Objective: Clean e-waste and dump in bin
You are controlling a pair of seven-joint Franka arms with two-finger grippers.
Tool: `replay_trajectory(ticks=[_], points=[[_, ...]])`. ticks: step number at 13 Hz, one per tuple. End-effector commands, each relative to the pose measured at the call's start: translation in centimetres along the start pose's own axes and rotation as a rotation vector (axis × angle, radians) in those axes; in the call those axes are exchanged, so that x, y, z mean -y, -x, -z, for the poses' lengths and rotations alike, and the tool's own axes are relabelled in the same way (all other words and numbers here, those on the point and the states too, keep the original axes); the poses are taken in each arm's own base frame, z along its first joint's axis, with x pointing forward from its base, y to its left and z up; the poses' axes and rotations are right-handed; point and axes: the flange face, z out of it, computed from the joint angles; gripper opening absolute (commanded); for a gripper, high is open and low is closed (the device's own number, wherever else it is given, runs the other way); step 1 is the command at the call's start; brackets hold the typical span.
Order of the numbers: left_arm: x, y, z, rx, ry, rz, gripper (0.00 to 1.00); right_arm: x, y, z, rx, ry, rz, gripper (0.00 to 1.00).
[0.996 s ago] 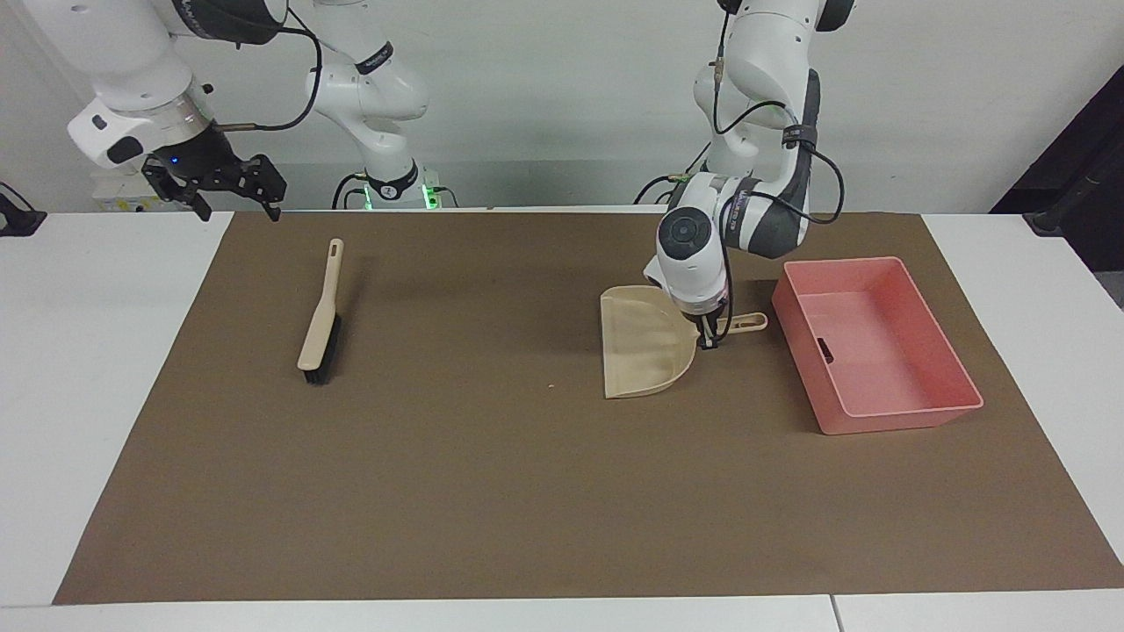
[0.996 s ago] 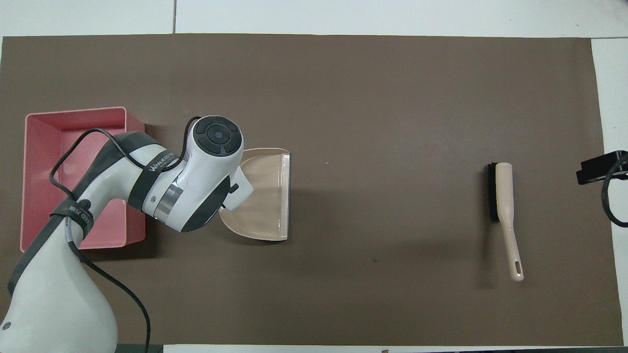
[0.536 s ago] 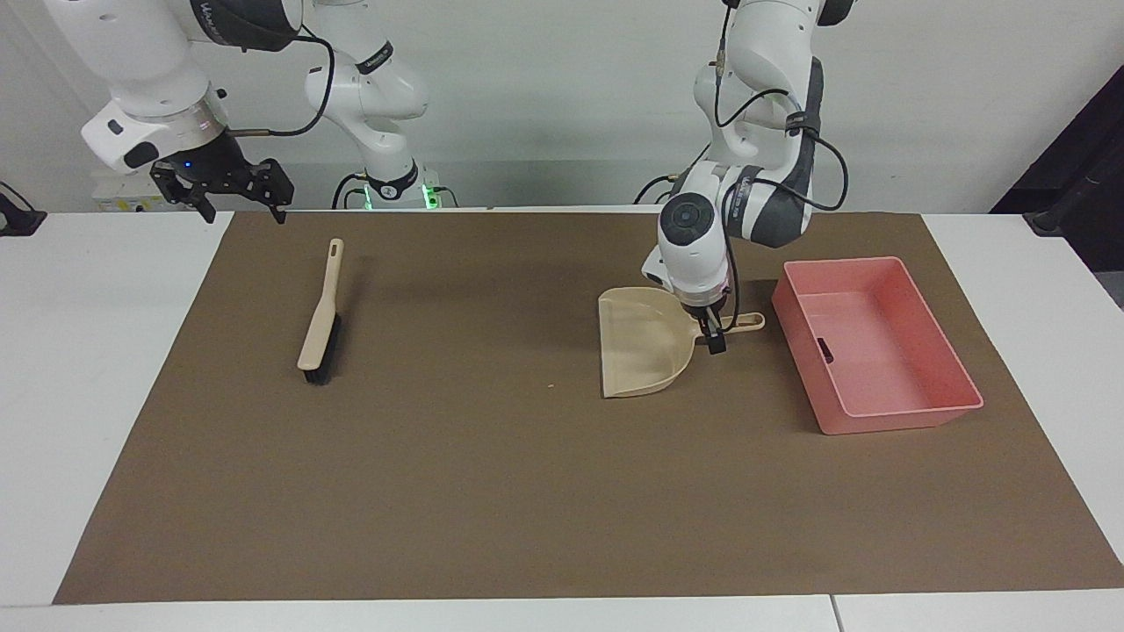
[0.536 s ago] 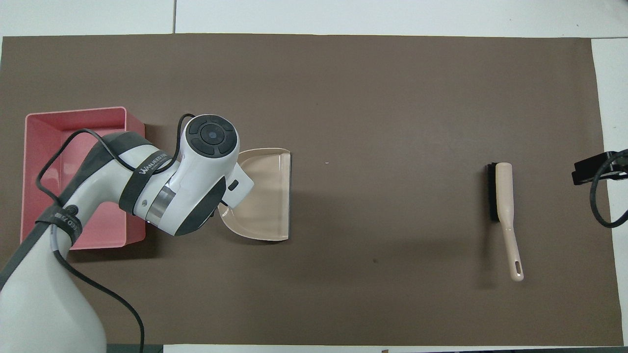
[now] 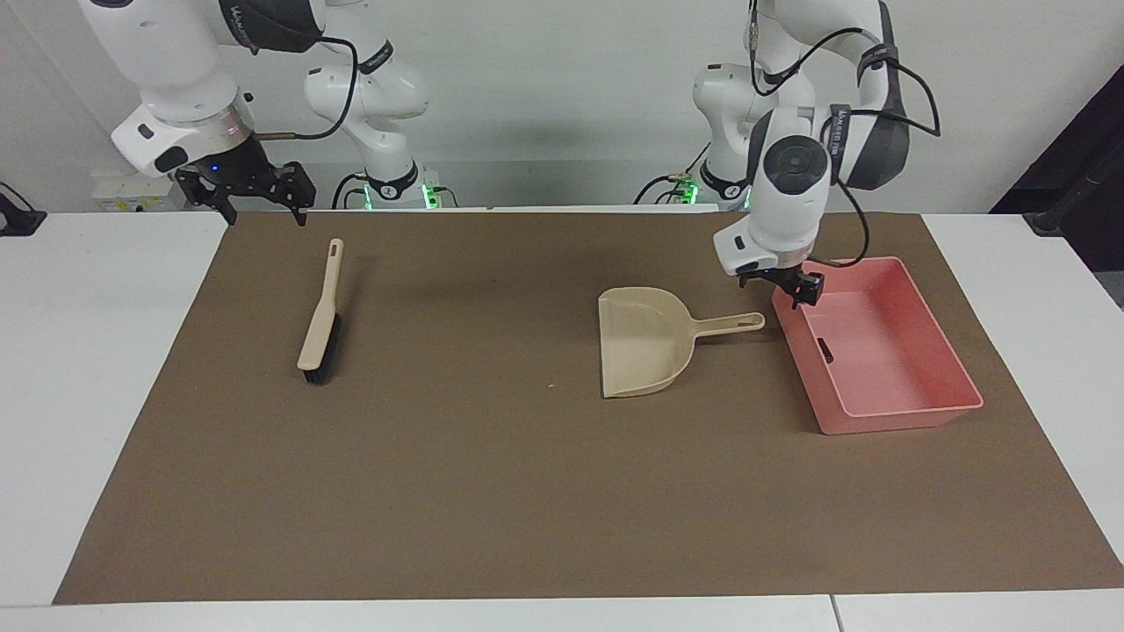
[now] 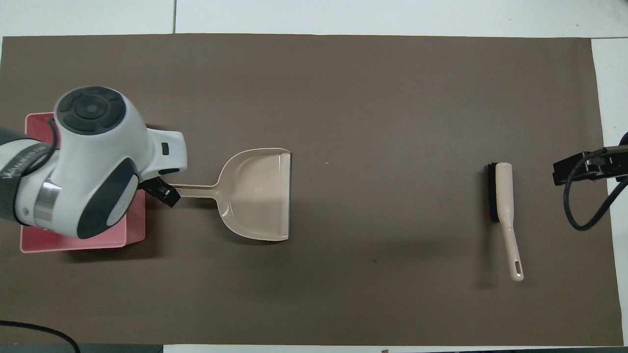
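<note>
The e-waste pieces do not show in either view. The pink bin (image 5: 896,420) stands at the left arm's end of the mat and is half covered by the left arm in the overhead view (image 6: 73,243). The beige dustpan (image 5: 645,347) (image 6: 260,196) lies flat beside it, its handle pointing at the bin. My left gripper (image 5: 781,285) (image 6: 159,189) is open and empty, raised over the handle's end and the bin's rim. My right gripper (image 5: 263,197) (image 6: 581,169) is open and empty, in the air over the mat's edge beside the brush.
A beige hand brush (image 5: 320,320) (image 6: 505,206) with dark bristles lies on the brown mat (image 5: 439,491) toward the right arm's end. A tiny pale speck (image 6: 327,163) lies in front of the dustpan's mouth. A tiny dark speck (image 6: 375,261) lies nearer to the robots.
My left gripper has let go of the dustpan's handle, risen and moved toward the bin. My right gripper has drifted toward the brush. The dustpan stays flat on the mat.
</note>
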Motion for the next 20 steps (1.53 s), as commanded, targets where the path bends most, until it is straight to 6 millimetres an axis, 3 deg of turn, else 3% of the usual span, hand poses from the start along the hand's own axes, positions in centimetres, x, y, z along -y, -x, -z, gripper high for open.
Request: replay_trajectory(ticks=[1,6,9,12,14,16,20], points=[[4.1,1.3,2.7,-0.057,0.086,0.268,0.97,-0.6,0.5,0.0,0.002,-0.042,-0.025,0.99],[12.3,5.5,10.5,-0.186,0.173,0.430,0.97,-0.3,0.4,0.0,-0.007,-0.041,-0.054,0.99],[15.0,7.7,14.5,-0.221,0.202,0.480,0.98,-0.3,0.4,0.1,-0.008,-0.041,-0.053,0.99],[15.0,8.4,14.7,-0.190,0.211,0.482,0.98,-0.3,0.4,0.0,-0.007,-0.041,-0.053,0.99],[15.6,9.4,16.5,-0.201,0.210,0.487,0.98,-0.3,0.4,0.0,-0.008,-0.041,-0.051,0.99],[16.6,10.3,15.2,-0.184,0.214,0.460,0.98,-0.3,0.4,0.1,-0.010,-0.041,-0.048,0.99],[16.5,10.0,15.2,-0.193,0.211,0.455,0.98,-0.2,0.4,0.2,-0.013,-0.040,-0.051,0.99]])
